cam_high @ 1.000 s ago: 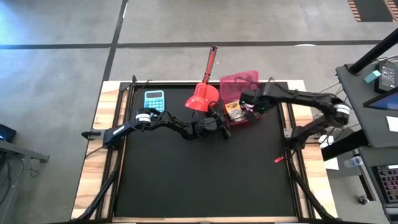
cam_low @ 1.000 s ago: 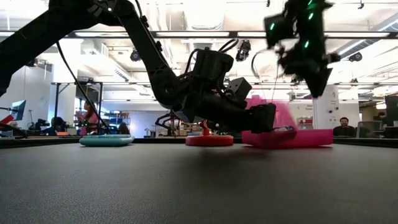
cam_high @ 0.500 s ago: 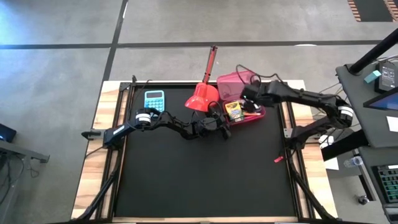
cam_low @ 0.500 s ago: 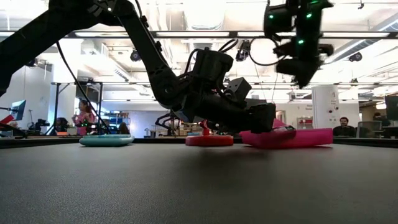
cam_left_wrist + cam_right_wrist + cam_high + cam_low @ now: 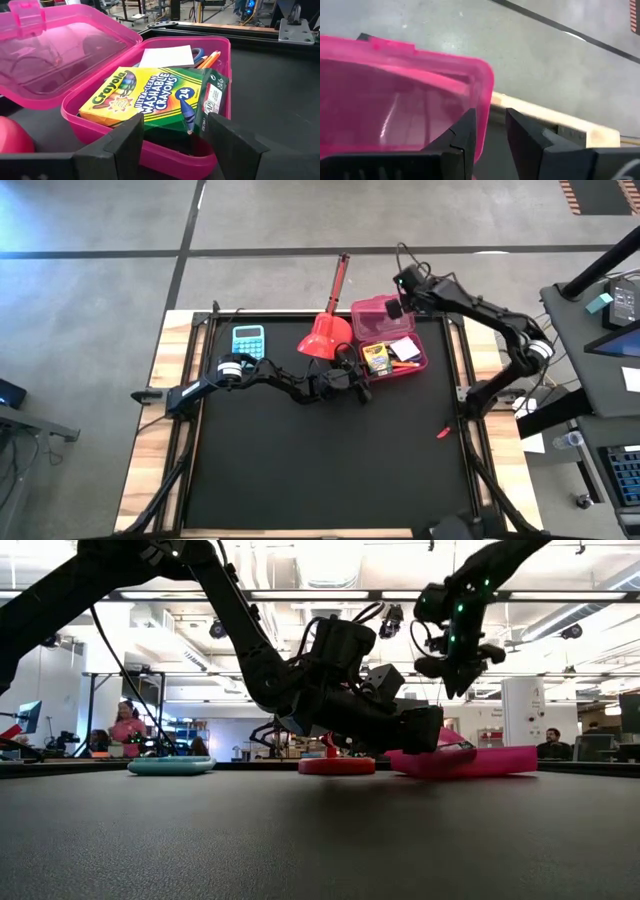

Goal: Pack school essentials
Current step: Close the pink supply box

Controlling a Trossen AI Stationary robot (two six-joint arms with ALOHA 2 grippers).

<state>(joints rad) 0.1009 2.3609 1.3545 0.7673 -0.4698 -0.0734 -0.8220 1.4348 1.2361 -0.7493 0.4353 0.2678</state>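
A pink box point(image 5: 392, 350) stands open, its clear pink lid point(image 5: 374, 311) laid back from the hinge on its far side. In it lie a yellow-green crayon box point(image 5: 150, 95), a white square point(image 5: 167, 56), orange pencils point(image 5: 210, 57) and a blue scissors handle point(image 5: 198, 50). My left gripper point(image 5: 175, 140) is open and low at the box's near left corner, one finger on each side of it; whether they touch, I cannot tell. My right gripper point(image 5: 394, 307) hangs above the lid's far edge point(image 5: 482, 100), fingers a narrow gap apart, touching nothing.
A red desk lamp lies just left of the box, its arm pointing past the far edge. A light-blue calculator point(image 5: 248, 340) sits at the far left. A small red tag hangs from my right arm, over the right of the black mat point(image 5: 320, 470).
My right gripper has risen and moved toward the table's far edge, away from the box. The pink lid, which stood raised over the box a second ago, has swung back and now lies flat behind it. The left arm has kept still.
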